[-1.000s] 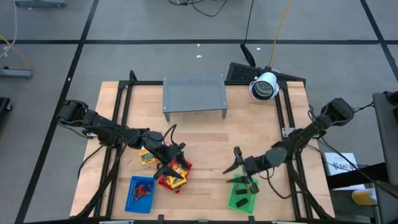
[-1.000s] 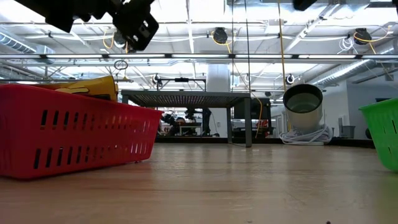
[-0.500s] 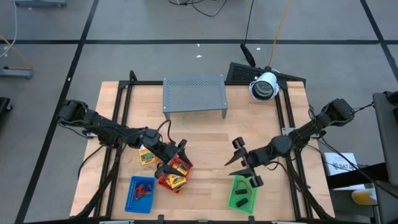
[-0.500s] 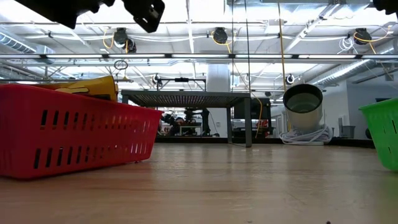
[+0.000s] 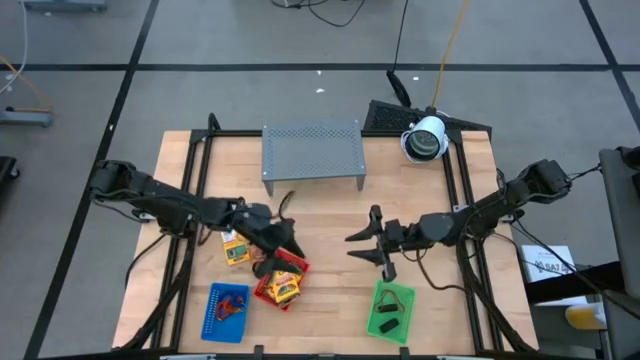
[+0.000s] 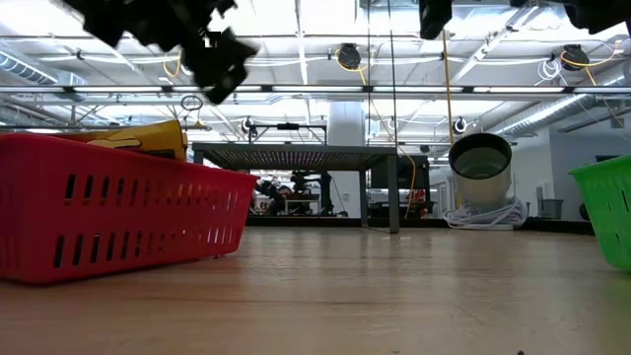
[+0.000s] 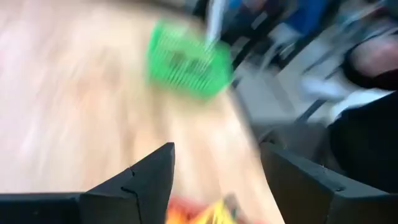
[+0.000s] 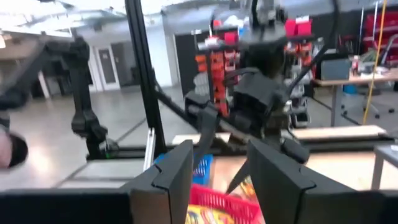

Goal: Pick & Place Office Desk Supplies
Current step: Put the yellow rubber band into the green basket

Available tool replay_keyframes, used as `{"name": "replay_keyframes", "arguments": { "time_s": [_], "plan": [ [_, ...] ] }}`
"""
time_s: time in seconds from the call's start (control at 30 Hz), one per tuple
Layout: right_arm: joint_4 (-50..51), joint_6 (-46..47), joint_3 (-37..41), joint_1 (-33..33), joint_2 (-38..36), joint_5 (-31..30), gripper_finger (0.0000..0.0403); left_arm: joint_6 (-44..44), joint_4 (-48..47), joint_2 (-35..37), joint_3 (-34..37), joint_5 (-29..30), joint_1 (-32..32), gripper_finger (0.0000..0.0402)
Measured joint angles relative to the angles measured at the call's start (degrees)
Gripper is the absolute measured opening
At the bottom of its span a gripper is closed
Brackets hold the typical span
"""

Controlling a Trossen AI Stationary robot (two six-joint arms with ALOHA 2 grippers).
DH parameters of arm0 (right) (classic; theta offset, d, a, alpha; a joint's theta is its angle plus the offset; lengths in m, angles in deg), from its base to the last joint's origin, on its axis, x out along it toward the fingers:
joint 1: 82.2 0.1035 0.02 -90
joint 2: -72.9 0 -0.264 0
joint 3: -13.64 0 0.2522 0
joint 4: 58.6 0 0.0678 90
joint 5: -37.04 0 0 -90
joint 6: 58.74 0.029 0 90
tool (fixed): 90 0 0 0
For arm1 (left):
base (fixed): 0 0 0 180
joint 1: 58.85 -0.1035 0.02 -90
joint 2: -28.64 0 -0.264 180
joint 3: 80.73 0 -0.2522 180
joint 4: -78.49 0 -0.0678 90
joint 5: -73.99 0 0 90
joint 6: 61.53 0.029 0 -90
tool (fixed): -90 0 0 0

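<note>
On the bench, left hand (image 5: 282, 232) hovers open and empty just above the red tray (image 5: 270, 292) holding packets (image 5: 285, 285), right hand (image 5: 368, 243) open mid-bench; best drop onto the loose packet (image 5: 236, 250) squarely before closing.

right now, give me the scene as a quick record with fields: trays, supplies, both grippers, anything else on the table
red tray: front left of centre, holds yellow-orange packets
blue tray: front left, small reddish items inside
green tray: front right, dark clips inside
loose packet: on the wood beside the red tray
left gripper: open, empty, above the red tray's far edge
right gripper: open, empty, over bare wood beyond the green tray
grey rack: far centre
white cylindrical device: far right corner
</note>
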Motion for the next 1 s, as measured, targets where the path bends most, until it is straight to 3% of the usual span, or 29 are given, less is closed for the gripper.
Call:
{"name": "replay_keyframes", "arguments": {
  "time_s": [0.17, 0.43, 0.63, 0.77, 1.0],
  "plan": [
    [2.97, -0.53, -0.02, 0.09, -0.04, 0.00, 0.0141, -1.74, -39.82, 0.88, -11.80, 14.91, 1.64, 0.0248],
    [8.67, -1.38, 0.00, 0.11, -0.02, -0.31, 0.0141, -8.36, -66.59, 1.04, -26.19, 20.59, 4.15, 0.0248],
    [12.97, -1.38, 0.00, 0.11, -0.02, -4.69, 0.0141, -15.02, -75.50, 0.98, -26.01, 18.67, 4.15, 0.0248],
    [16.57, -0.98, 0.00, 0.11, -0.02, -9.35, 0.0141, -15.44, -74.90, 0.94, -22.39, 13.58, 3.64, 0.0248],
    [17.25, -0.98, 0.00, 0.12, -0.02, -9.07, 0.0141, -11.14, -72.92, 0.96, -15.59, 11.74, 1.34, 0.0248]
  ]
}}
